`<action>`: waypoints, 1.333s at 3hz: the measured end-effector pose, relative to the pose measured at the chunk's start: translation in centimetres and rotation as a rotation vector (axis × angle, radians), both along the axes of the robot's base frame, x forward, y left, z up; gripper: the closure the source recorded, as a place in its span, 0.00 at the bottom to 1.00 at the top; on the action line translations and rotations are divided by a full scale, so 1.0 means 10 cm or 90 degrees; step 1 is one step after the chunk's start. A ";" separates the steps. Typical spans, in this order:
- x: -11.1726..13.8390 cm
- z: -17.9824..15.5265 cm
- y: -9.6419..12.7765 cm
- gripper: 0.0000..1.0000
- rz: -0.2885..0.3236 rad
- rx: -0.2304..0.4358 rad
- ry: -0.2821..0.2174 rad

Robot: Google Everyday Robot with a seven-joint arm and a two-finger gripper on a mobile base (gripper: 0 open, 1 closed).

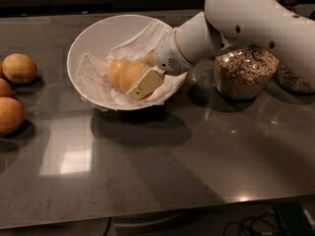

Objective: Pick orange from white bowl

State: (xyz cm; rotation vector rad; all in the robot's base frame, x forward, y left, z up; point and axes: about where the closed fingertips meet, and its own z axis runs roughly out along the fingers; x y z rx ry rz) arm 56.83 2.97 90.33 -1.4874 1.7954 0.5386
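Note:
The white bowl (88, 38) stands on the dark table at the upper left, lined with a white cloth (142, 38). Two round orange-coloured fruits lie in it side by side. My gripper (139, 81) reaches into the bowl from the right and is shut on the right one, the orange (130, 74). One cream finger (146, 84) lies across the orange's front; the other finger is hidden behind it. The second fruit (114, 70) touches the orange on its left. My white arm (256, 18) stretches over the bowl's right rim.
A glass jar of cereal (244, 72) stands just right of the bowl under my arm, and another (295, 80) at the right edge. Three orange fruits (18, 68) (10, 114) (3, 88) lie at the table's left edge.

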 end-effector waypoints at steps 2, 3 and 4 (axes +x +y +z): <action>0.01 0.47 -0.26 1.00 -0.019 -0.009 -0.062; 0.01 0.76 -0.42 1.00 -0.025 -0.015 -0.108; 0.02 0.77 -0.42 1.00 -0.024 -0.015 -0.109</action>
